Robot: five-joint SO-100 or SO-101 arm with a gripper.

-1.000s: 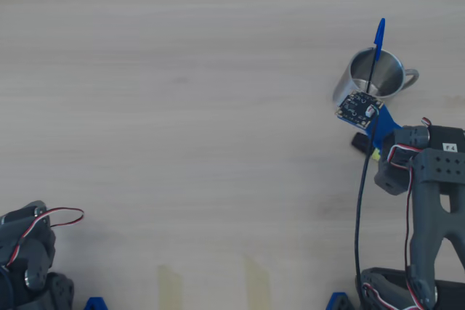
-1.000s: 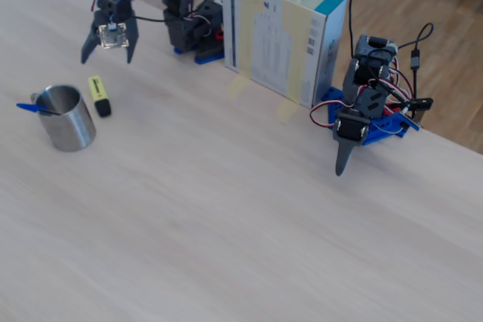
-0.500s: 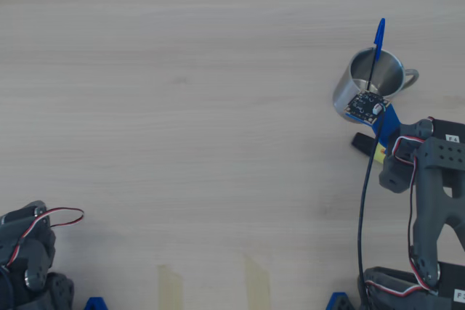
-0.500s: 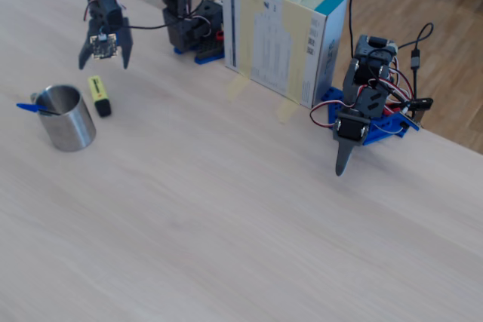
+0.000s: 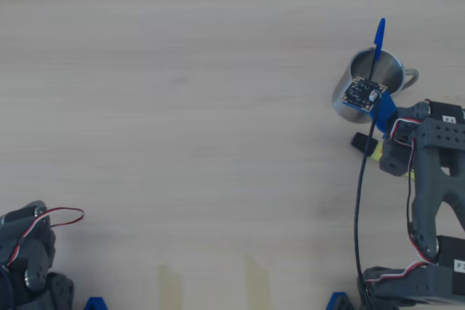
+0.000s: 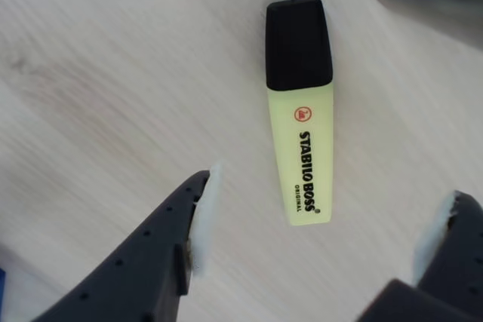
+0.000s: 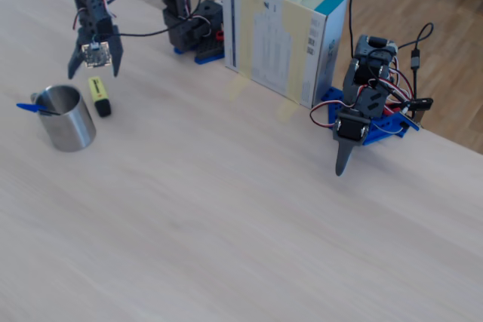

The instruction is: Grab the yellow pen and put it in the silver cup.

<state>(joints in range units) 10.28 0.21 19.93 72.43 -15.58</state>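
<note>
The gripper [image 6: 324,224] has descended over the yellow pen [image 6: 300,118], fingers spread, empty. Approach step; next, lower and close, then carry to the silver cup [image 7: 68,122].

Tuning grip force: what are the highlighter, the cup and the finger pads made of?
Yellow highlighter: looks like smooth matte plastic, black cap, printed barrel.
Silver cup: polished metal, probably stainless steel; mirror-like reflections.
Finger pads on the open gripper: white strips, possibly foam or rubber; cannot tell.
</note>
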